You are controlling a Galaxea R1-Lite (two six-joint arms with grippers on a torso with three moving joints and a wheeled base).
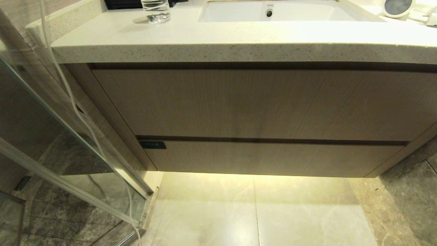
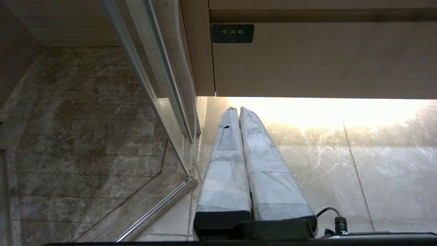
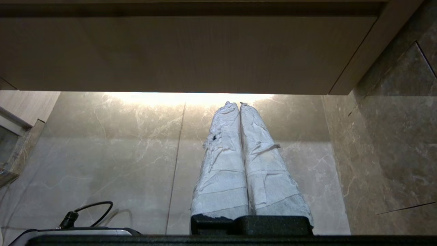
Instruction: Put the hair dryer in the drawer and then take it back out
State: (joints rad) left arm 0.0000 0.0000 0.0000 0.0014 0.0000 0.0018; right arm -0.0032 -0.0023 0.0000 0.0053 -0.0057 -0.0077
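Both wrist views: left hand (image 2: pixel 239 109) and right hand (image 3: pixel 238 103) pressed closed below drawer (image 1: pixel 273 159); hair dryer (image 1: pixel 397 7) only overhead.

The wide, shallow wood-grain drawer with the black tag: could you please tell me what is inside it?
Nothing inside shows: the light-brown wood-grain drawer is fully shut, so its front covers the contents. The small white hair dryer lies up on the speckled stone countertop.

Hair dryer (image 1: pixel 397 7) sits on the countertop at the far right, just beside the basin, round grey grille facing out, only partly in view; the drawer (image 1: pixel 273 159) below, wide, shallow, light-brown wood-grain, is fully closed, black tag at its left corner
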